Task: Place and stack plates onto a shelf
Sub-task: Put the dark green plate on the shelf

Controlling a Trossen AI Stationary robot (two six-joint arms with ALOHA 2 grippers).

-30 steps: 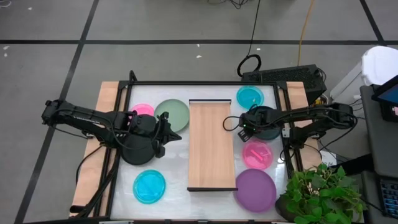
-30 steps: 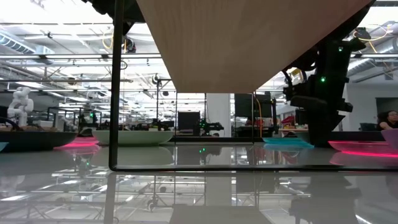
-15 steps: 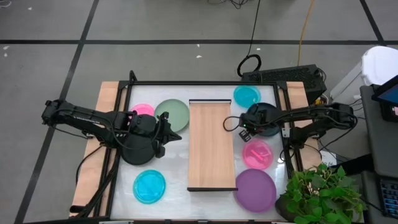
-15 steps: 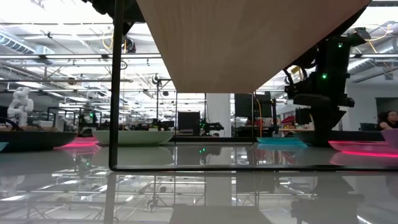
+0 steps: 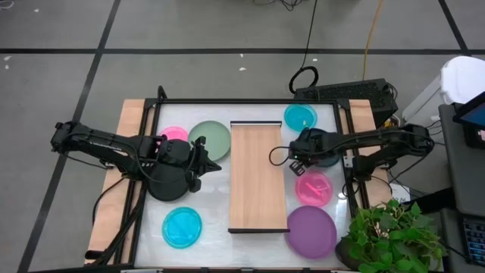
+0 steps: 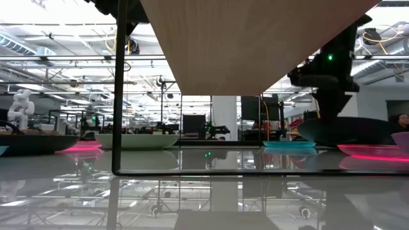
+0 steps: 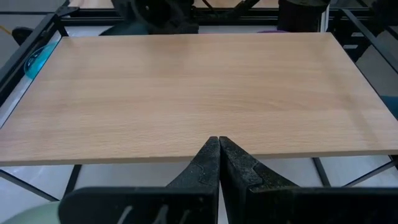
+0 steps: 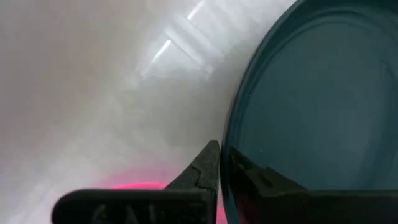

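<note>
The light-wood shelf stands raised in the table's middle and fills the left wrist view. My right gripper is shut on a dark teal-black plate at the shelf's right side. The low view shows this plate off the table. My left gripper is shut and empty at the shelf's left side, its arm over a black plate. Lying on the table are a pink plate, a sage-green plate, cyan plates, another pink plate and a purple plate. My right gripper pinches the dark plate's rim on the side nearest the shelf, one finger outside the rim and one inside. The fingers come from above. The plate is lifted clear of the table and hangs about level under the arm.
The shelf rests on a thin dark frame whose leg shows in the low view. A dark frame rail runs round the table. A potted plant stands at the near right corner.
My right gripper has risen and gone a little toward the shelf, carrying the dark plate, which has come up off the table and now hangs clear of it.
</note>
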